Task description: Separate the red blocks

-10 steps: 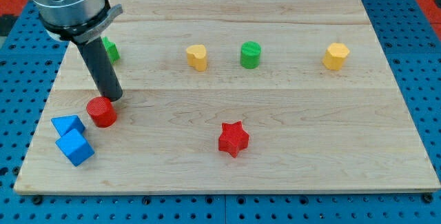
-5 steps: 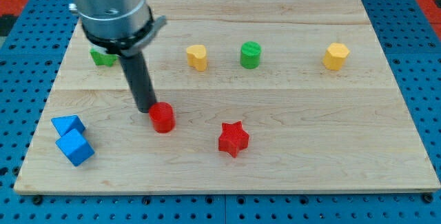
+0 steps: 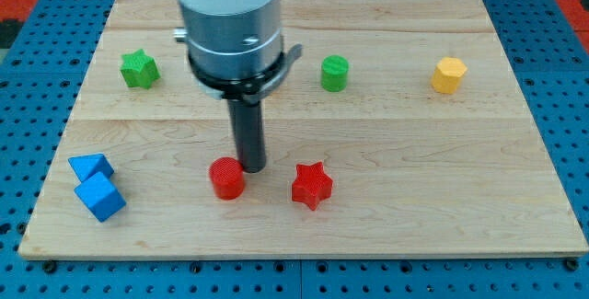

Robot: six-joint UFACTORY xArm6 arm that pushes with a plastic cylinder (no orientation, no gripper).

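A red cylinder (image 3: 226, 178) stands on the wooden board (image 3: 414, 179) at the lower middle. A red star (image 3: 311, 186) lies to its right, a short gap apart. My tip (image 3: 252, 167) is down on the board just to the upper right of the red cylinder, touching or nearly touching it, and left of the red star. The rod rises to the arm's grey body at the view's top.
A green star (image 3: 140, 68) is at the upper left. A green cylinder (image 3: 335, 73) is at the upper middle and a yellow block (image 3: 448, 74) at the upper right. Two blue blocks (image 3: 95, 186) sit at the lower left. The arm hides what lies behind it.
My tip has moved right across the board, from the left side to the lower middle. The red cylinder has slid right with it, closer to the red star. The arm now covers one yellow block.
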